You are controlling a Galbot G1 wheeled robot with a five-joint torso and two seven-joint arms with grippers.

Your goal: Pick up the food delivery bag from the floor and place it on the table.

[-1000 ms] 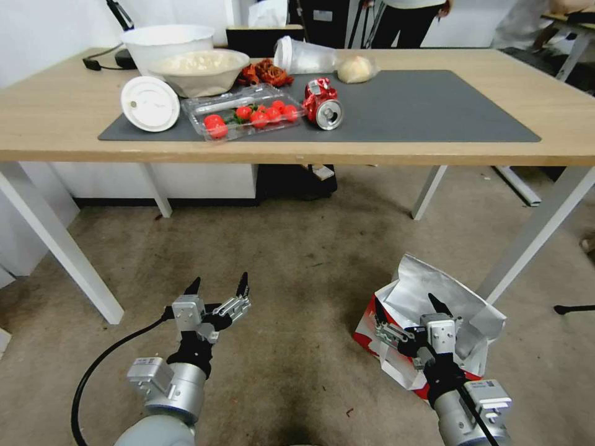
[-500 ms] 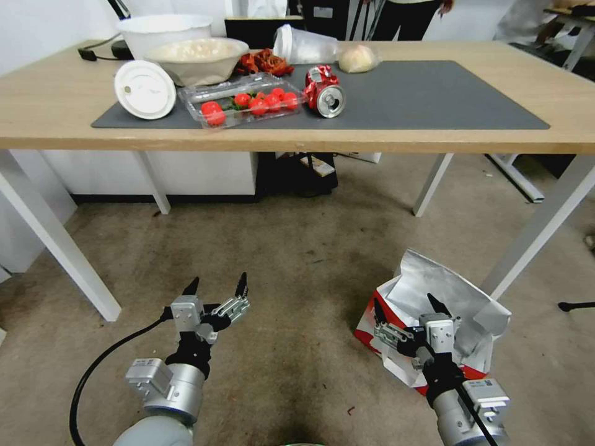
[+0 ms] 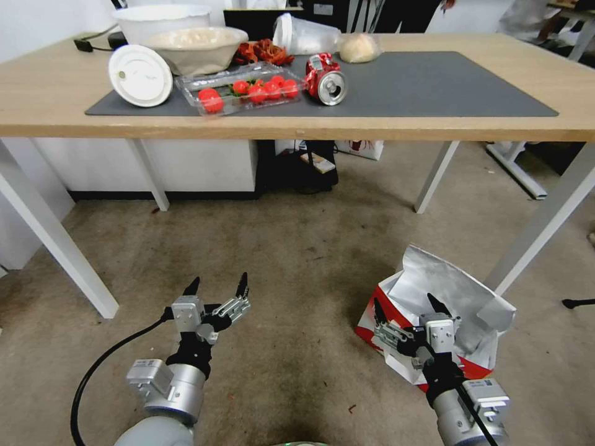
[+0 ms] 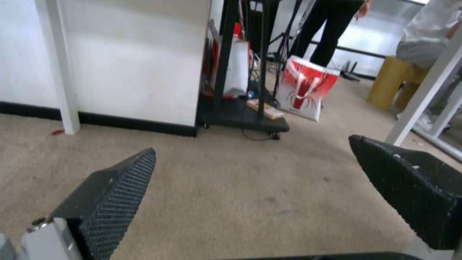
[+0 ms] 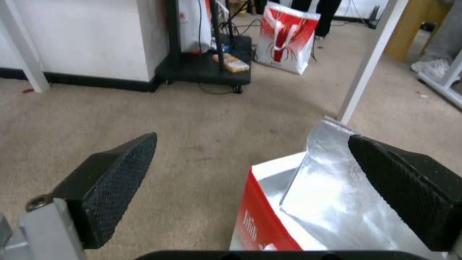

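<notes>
The floor is grey-brown carpet with faint stains, and on it, beside a white leg of the counter, sits the food delivery bag, red and white with its silver lining gaping open. Farther back on the carpet, beyond the counter, a second red-and-white bag stands upright near a black wheeled stand. The light-wood counter carries a dark grey mat. On or at the mat's left end lie a white lid, two bowls, a clear tray of tomatoes, a crushed red can, a tipped clear cup and a wrapped bun
</notes>
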